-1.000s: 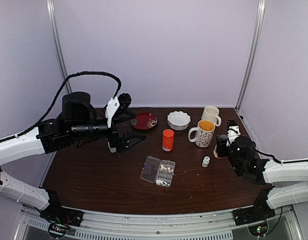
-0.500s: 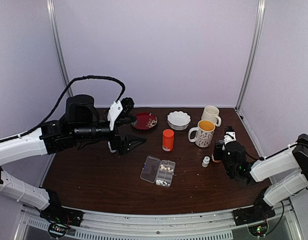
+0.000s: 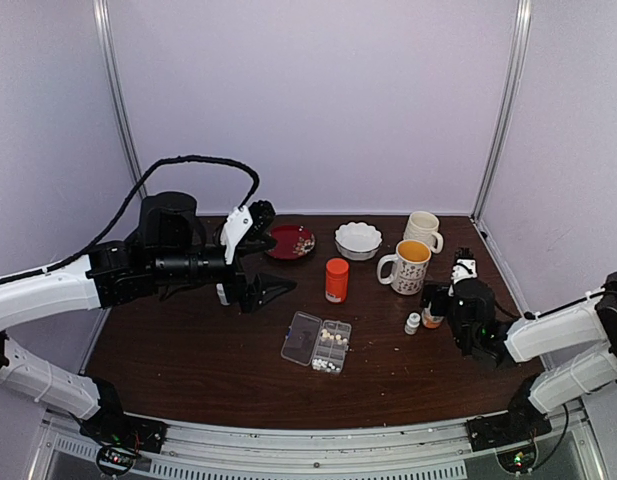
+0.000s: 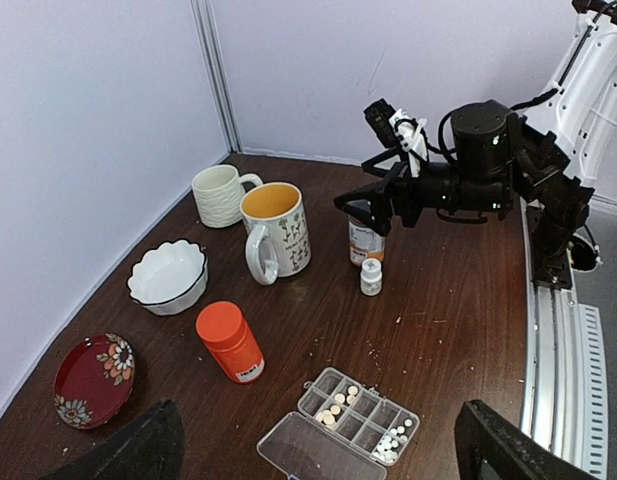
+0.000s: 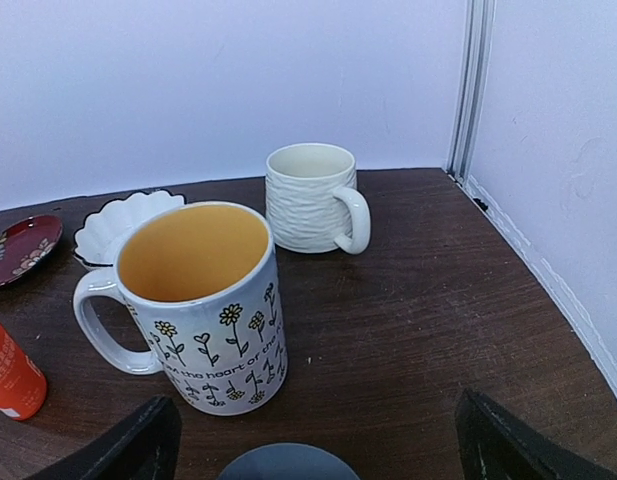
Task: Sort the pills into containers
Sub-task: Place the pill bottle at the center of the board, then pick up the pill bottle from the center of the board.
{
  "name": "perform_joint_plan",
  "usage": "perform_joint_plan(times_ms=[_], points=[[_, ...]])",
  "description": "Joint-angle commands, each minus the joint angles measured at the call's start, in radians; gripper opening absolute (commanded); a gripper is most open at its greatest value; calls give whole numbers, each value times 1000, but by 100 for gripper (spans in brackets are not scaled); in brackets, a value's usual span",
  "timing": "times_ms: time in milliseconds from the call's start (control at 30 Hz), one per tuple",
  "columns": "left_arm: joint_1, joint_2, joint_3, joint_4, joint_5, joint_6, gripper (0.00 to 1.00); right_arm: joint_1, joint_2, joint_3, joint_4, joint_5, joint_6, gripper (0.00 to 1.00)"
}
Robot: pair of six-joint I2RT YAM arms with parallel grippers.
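The clear organizer [image 3: 318,342] lies flat mid-table with its lid swung open; its cells are the containers [image 4: 363,412]. Pale yellowish pills [image 4: 346,398] fill some cells and white pills [image 4: 393,440] fill others. My left gripper [image 3: 268,250] hovers open and empty, up and left of the organizer; in its wrist view its fingers [image 4: 128,450] frame the box from above. My right gripper [image 3: 435,300] is open at the right. A grey-capped bottle [image 5: 283,462] with an orange label [image 4: 365,240] stands on the table between its spread fingers.
A small white bottle [image 3: 413,323] stands just left of the grey-capped one. An orange bottle [image 3: 336,280] is behind the organizer. A flowered mug [image 5: 198,300], a ribbed white mug [image 5: 310,195], a white scalloped bowl [image 3: 358,240] and a red plate [image 3: 288,242] line the back.
My right gripper has opened, letting go of the grey-capped bottle it carried down to the table. My left arm has drifted slightly lower.
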Motion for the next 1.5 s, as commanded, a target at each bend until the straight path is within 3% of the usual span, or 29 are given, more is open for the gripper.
perform_joint_plan(times_ms=[0, 167, 267, 433, 533, 767, 867, 967, 1000, 1133, 1267, 1467], points=[[6, 4, 26, 26, -63, -31, 98, -6, -124, 93, -224, -6, -3, 100], [15, 12, 27, 33, -263, -261, 98, -5, -219, 260, -563, -34, 65, 100], [36, 1, -5, 81, -231, -299, 98, -4, -250, 375, -812, -30, 107, 100], [55, 60, 71, -18, -181, -285, 98, -5, -320, 391, -823, -284, 23, 100], [55, 107, 122, -61, -155, -279, 97, -6, -333, 399, -844, -344, 47, 100], [55, 138, 115, -10, -195, -263, 97, -6, -255, 559, -1073, -444, 113, 99], [55, 153, 124, -18, -202, -260, 97, -5, -259, 568, -1109, -565, 123, 92], [55, 158, 119, -3, -198, -264, 96, -4, -179, 679, -1303, -635, 171, 78], [55, 158, 115, 3, -197, -266, 95, 0, -141, 718, -1368, -647, 179, 71], [55, 156, 82, 68, -197, -283, 95, 17, -18, 776, -1487, -627, 192, 58], [55, 165, 89, 81, -187, -284, 95, 17, 67, 774, -1461, -651, 195, 50], [55, 165, 92, 75, -189, -278, 95, 18, 230, 867, -1520, -592, 183, 48]])
